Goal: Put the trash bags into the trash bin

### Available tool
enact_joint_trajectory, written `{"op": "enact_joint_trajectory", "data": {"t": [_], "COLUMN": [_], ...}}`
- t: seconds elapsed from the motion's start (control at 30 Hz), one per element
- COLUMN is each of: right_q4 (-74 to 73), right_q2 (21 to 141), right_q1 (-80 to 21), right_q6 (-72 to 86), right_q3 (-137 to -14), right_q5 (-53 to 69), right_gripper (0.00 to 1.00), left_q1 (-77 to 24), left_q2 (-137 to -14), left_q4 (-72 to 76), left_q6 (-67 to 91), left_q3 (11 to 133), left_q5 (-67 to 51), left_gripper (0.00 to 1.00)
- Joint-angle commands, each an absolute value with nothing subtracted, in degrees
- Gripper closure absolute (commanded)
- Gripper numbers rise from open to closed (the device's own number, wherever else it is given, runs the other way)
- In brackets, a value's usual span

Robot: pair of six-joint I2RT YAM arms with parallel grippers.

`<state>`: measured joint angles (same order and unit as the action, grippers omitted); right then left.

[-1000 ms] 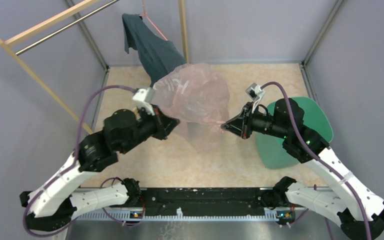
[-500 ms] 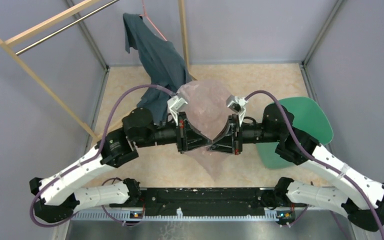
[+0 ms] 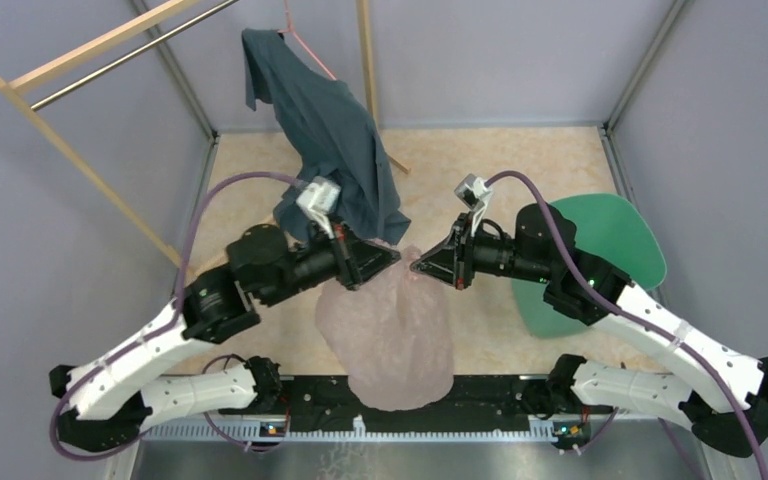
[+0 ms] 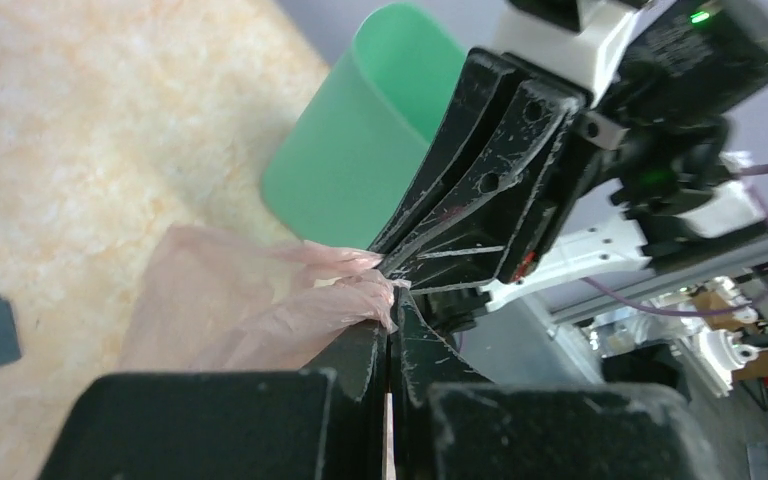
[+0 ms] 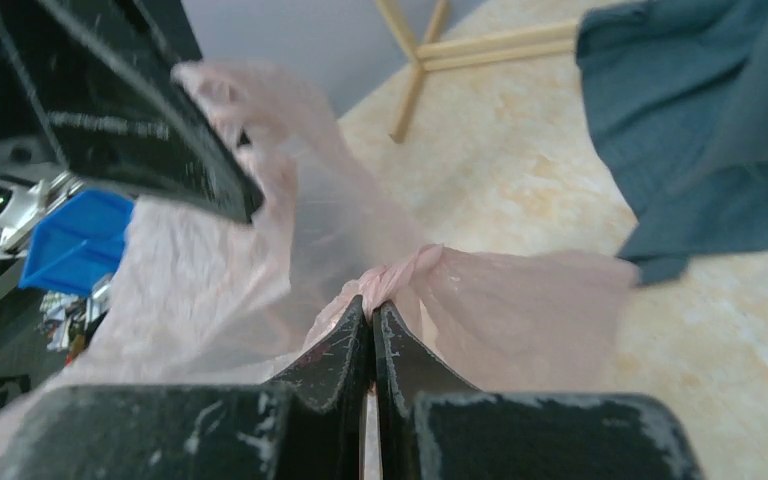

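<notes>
Trash bag [image 3: 392, 335]: newly flipped downward, top clamped in our left gripper [image 3: 393, 257] and right gripper [image 3: 417, 267], ready for the trash bin [image 3: 628, 235].

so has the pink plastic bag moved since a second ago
Yes, the thin pink plastic bag swung down-frame, from mid-table to over the black base rail.

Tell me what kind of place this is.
Likely a robot test cell: grey panel walls, two robot arms holding a pink bag, a wooden rack with a shirt, a green bin.
</notes>
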<state>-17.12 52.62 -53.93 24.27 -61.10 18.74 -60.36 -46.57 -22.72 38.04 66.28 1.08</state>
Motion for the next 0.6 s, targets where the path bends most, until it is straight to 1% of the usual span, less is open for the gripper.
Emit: {"op": "enact_joint_trajectory", "data": {"t": [0.0,0.17,0.27,0.33,0.43,0.47,0.53,0.57], "right_q4": [-15.8,-15.7,-15.5,-15.0,-13.2,-11.8,-9.1,-8.1], "right_q2": [52.9,51.6,50.7,49.9,48.7,48.3,47.9,47.9], "right_q1": [-50.1,-49.6,-49.6,-49.5,-49.6,-49.6,-49.6,-49.6], "right_q6": [25.6,24.4,24.6,24.9,25.7,26.1,27.0,27.2], "right_q3": [-59.0,-57.0,-55.8,-55.1,-54.1,-53.4,-52.3,-51.8], "right_q5": [19.0,19.4,19.0,17.8,15.9,15.8,15.8,15.6], "right_gripper": [0.99,0.95,0.93,0.9,0.88,0.85,0.77,0.75], "left_q1": [-60.4,-60.4,-60.4,-60.5,-60.5,-60.5,-60.4,-60.3], "left_q2": [-53.0,-57.9,-58.8,-58.8,-58.6,-58.7,-59.1,-59.2], "left_q4": [-21.2,-18.5,-17.4,-17.4,-16.7,-16.5,-16.4,-16.3], "left_q6": [38.9,38.8,38.8,39.1,39.8,40.0,40.3,40.3], "left_q3": [66.4,66.9,66.8,66.7,66.3,66.3,66.3,66.3], "left_q5": [2.7,1.1,0.6,1.6,3.3,3.7,4.5,4.8], "left_gripper": [1.0,1.0,1.0,1.0,1.0,1.0,1.0,1.0]}}
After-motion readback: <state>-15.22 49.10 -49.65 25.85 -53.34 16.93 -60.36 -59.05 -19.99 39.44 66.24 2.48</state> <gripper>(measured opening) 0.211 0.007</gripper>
